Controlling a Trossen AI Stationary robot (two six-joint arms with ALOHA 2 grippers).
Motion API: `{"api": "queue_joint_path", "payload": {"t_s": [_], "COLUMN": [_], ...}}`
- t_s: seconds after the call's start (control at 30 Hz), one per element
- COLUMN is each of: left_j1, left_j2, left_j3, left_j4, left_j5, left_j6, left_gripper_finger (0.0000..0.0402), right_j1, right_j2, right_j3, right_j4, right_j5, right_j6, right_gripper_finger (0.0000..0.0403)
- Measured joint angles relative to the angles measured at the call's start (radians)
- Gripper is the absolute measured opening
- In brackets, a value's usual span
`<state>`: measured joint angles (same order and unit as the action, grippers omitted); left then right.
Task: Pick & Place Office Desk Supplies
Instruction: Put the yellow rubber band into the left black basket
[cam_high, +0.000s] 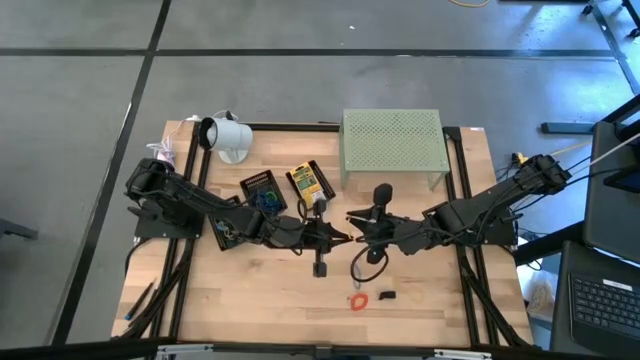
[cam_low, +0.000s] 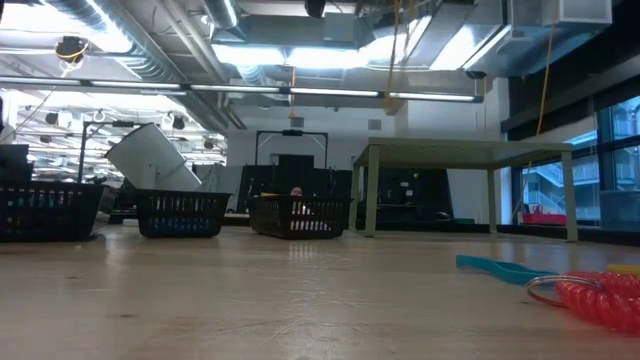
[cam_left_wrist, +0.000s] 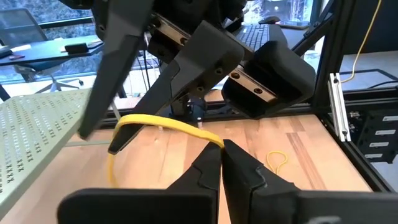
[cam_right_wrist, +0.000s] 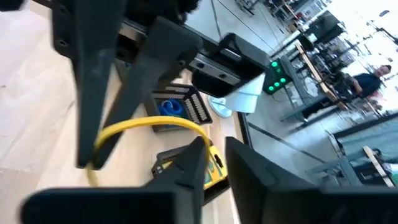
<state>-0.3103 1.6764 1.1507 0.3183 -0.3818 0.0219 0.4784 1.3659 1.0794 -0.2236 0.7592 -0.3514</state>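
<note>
Meeting in the middle of the tabletop, the two claws face each other tip to tip. The left claw has its fingers pressed tight together on one end of a yellow rubber band. The right claw has its fingers a small way apart, and one finger is at the other end of the same band, which hangs in a curve between them.

At about 10 o'clock from the claws sit two small black baskets; one holds something blue and the other holds a yellow packet. At 6 o'clock, near the front edge, lie a red coiled key ring band and a small black clip. A pale green stand is at 1 o'clock, and a white cup at 11 o'clock.
</note>
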Motion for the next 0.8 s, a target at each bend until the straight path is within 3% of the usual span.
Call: {"api": "queue_joint_path", "payload": {"t_s": [0.23,0.3,0.4,0.5,0.63,0.8], "left_j1": [0.0,0.0,0.0,0.0,0.009,0.072], "left_j2": [0.0,0.0,0.0,-0.001,-0.011,-0.065], "left_j3": [0.0,0.0,0.0,0.0,0.0,0.0], "left_j4": [-0.023,-0.035,-0.049,-0.068,-0.182,-0.485], "left_j5": [-0.072,-0.088,-0.131,-0.209,-0.289,-0.189], "left_j6": [0.0,0.0,0.0,0.0,-0.039,-0.316], "left_gripper_finger": [0.0002,0.0003,0.0002,0.0003,0.0002,0.0003], "right_j1": [0.015,0.017,0.011,0.005,0.01,0.019], "right_j2": [-0.028,-0.058,-0.111,-0.15,-0.167,-0.167], "right_j3": [0.001,0.001,0.001,0.001,0.001,0.001], "right_j4": [-0.138,-0.224,-0.35,-0.455,-0.528,-0.555], "right_j5": [0.061,-0.001,-0.173,-0.323,-0.376,-0.375], "right_j6": [0.109,0.221,0.418,0.553,0.635,0.658], "right_gripper_finger": [0.0169,0.0194,0.0224,0.024,0.0244,0.0244]}}
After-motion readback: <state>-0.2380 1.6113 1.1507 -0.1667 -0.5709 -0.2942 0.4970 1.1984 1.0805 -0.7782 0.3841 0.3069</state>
